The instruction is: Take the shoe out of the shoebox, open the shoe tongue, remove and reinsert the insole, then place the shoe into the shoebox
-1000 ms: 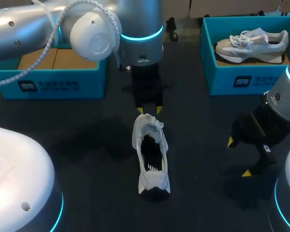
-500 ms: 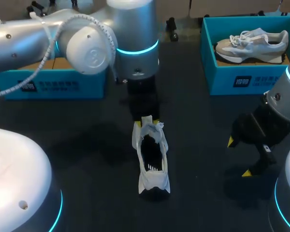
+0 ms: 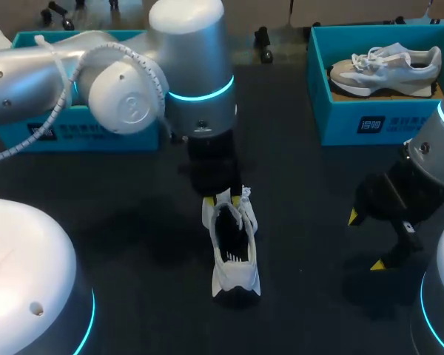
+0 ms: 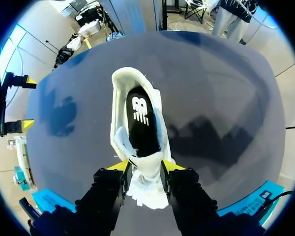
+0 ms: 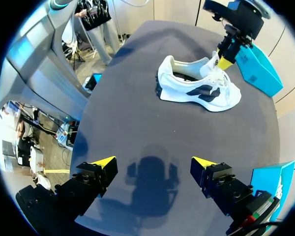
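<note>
A white shoe (image 3: 233,259) stands on the dark table, heel toward me, with its black insole (image 4: 140,123) showing inside. My left gripper (image 3: 222,198) is down over the shoe's front end. In the left wrist view its yellow-tipped fingers (image 4: 120,166) press the crumpled white tongue (image 4: 146,172) from both sides, so the left gripper (image 4: 146,167) is shut on it. The right wrist view shows the shoe (image 5: 196,88) side-on, with the left gripper (image 5: 225,61) at its laces. My right gripper (image 3: 365,240) hovers open at the table's right, well apart from the shoe, and the right gripper (image 5: 155,164) holds nothing.
A blue shoebox (image 3: 355,126) at the back right holds a second, grey-and-white shoe (image 3: 388,66). Another blue box (image 3: 81,133) stands at the back left, partly behind my left arm. Bare dark table lies between the shoe and my right gripper.
My left arm has come forward and down from behind the shoe, onto its front end, and the fingers have narrowed onto the tongue. The right arm has not moved.
</note>
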`<move>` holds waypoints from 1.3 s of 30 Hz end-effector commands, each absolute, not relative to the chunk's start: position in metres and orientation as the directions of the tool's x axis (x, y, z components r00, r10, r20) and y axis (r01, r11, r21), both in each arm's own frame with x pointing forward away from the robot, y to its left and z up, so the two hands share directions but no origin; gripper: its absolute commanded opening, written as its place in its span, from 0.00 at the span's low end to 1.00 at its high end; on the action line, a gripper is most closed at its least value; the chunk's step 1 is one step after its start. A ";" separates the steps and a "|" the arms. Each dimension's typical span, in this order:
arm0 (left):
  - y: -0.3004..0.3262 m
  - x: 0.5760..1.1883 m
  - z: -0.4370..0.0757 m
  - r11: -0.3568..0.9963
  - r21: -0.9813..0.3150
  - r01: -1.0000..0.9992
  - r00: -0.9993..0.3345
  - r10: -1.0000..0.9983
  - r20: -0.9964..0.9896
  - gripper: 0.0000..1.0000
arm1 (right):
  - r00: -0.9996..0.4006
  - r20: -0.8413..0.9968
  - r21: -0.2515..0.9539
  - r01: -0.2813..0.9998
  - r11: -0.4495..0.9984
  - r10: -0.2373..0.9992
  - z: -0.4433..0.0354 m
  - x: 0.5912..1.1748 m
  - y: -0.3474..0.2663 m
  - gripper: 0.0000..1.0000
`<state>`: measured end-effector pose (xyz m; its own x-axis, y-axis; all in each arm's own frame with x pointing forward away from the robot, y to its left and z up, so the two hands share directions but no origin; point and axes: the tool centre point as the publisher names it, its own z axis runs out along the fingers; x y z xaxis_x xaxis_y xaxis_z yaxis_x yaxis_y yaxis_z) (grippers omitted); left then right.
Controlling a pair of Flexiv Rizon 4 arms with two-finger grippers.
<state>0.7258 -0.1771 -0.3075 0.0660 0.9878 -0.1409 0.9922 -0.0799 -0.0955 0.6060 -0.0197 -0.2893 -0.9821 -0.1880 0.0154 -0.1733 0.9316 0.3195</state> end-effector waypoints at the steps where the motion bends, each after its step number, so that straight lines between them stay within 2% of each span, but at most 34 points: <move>1: -0.180 0.732 -0.298 -0.068 -0.082 0.994 0.057 0.989 -0.137 0.39 | -0.982 0.012 0.320 -0.174 0.931 -0.188 -0.291 0.605 -0.020 1.00; 11: -0.201 0.742 -0.312 -0.030 -0.095 0.995 0.017 0.990 -0.138 0.35 | -0.982 0.012 0.320 -0.174 0.931 -0.188 -0.291 0.605 -0.020 1.00; 13: -0.200 0.737 -0.317 -0.030 -0.107 0.994 0.015 0.991 -0.135 0.32 | -0.982 0.012 0.320 -0.174 0.931 -0.188 -0.291 0.605 -0.020 1.00; 15: -0.195 0.731 -0.322 -0.032 -0.111 0.993 0.017 0.991 -0.133 0.25 | -0.982 0.012 0.320 -0.174 0.931 -0.188 -0.291 0.605 -0.020 1.00; 25: -0.163 0.704 -0.328 -0.028 -0.138 0.990 0.007 0.989 -0.149 0.22 | -0.982 0.012 0.320 -0.174 0.931 -0.188 -0.291 0.605 -0.020 1.00; 39: -0.177 0.696 -0.310 -0.048 -0.101 0.994 0.027 0.981 -0.194 0.20 | -0.982 0.012 0.320 -0.174 0.931 -0.188 -0.291 0.605 -0.020 1.00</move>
